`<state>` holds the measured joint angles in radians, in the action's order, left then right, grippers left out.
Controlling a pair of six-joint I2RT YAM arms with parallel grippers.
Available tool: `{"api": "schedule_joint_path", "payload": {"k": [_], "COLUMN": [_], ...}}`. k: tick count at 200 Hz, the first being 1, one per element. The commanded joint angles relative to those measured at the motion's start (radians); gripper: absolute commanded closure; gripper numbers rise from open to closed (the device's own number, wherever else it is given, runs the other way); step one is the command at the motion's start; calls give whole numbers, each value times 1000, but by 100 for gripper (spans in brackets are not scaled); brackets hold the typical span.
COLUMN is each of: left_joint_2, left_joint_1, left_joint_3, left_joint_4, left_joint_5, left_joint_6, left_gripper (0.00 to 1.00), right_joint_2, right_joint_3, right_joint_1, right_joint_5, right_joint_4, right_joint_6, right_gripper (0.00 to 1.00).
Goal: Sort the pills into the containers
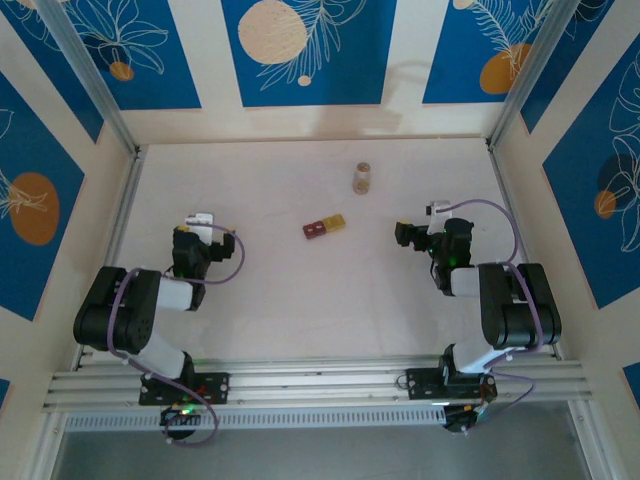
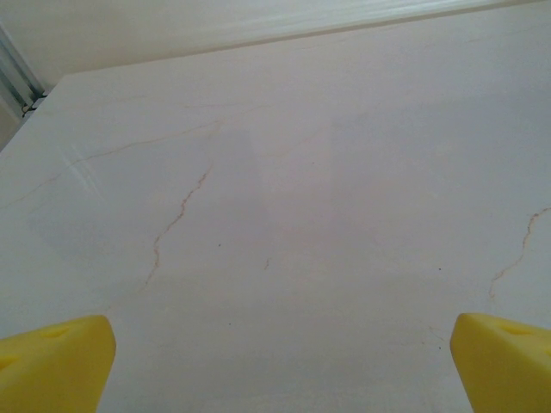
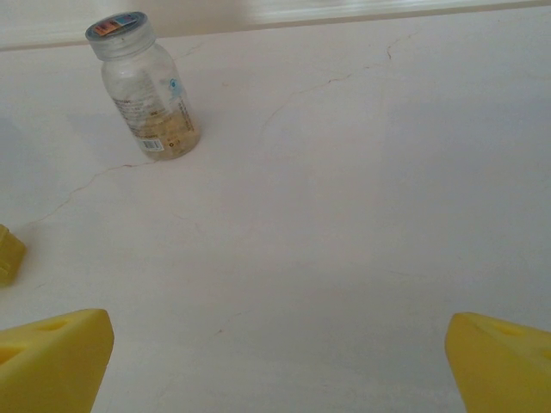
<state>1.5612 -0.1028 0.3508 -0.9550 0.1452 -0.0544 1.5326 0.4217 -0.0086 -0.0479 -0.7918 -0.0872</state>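
Note:
The containers (image 1: 324,227), a tiny flat box with one dark red cell and one yellow-tan cell, lie mid-table. A yellow corner of them (image 3: 8,255) shows at the left edge of the right wrist view. A clear vial (image 1: 362,178) (image 3: 146,90) stands behind them, with tan pills (image 3: 170,131) in its lower part. My left gripper (image 1: 199,224) (image 2: 280,370) is open over bare table, far left of the box. My right gripper (image 1: 409,235) (image 3: 275,366) is open too, right of the box and nearer than the vial. Nothing lies between either pair of yellow fingertips (image 2: 53,361) (image 3: 52,357).
Pale walls with blue panels (image 1: 300,50) enclose the white table (image 1: 280,290) on three sides. Metal rails (image 1: 120,215) run along the left and right edges. The arms' mounting rail (image 1: 320,385) spans the near edge.

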Motion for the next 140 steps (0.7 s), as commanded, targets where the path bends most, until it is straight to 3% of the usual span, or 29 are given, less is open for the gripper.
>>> {"api": "schedule_joint_path", "payload": {"k": [1,140], "left_joint_2": [1,7], "left_joint_1": [4,5], "left_joint_3": [14,29], "left_joint_4": [-1,25], "left_joint_5": [-21,-32], "left_joint_6": [-9,-6], "left_gripper": [0,0], "right_joint_2": [-11,-10], "right_joint_3": [-1,0], "right_joint_1": [-1,-1], "right_joint_5": [13,13], "right_joint_4": [-2,-1], "right_joint_6": [-5,-5], "right_gripper": [1,1]}}
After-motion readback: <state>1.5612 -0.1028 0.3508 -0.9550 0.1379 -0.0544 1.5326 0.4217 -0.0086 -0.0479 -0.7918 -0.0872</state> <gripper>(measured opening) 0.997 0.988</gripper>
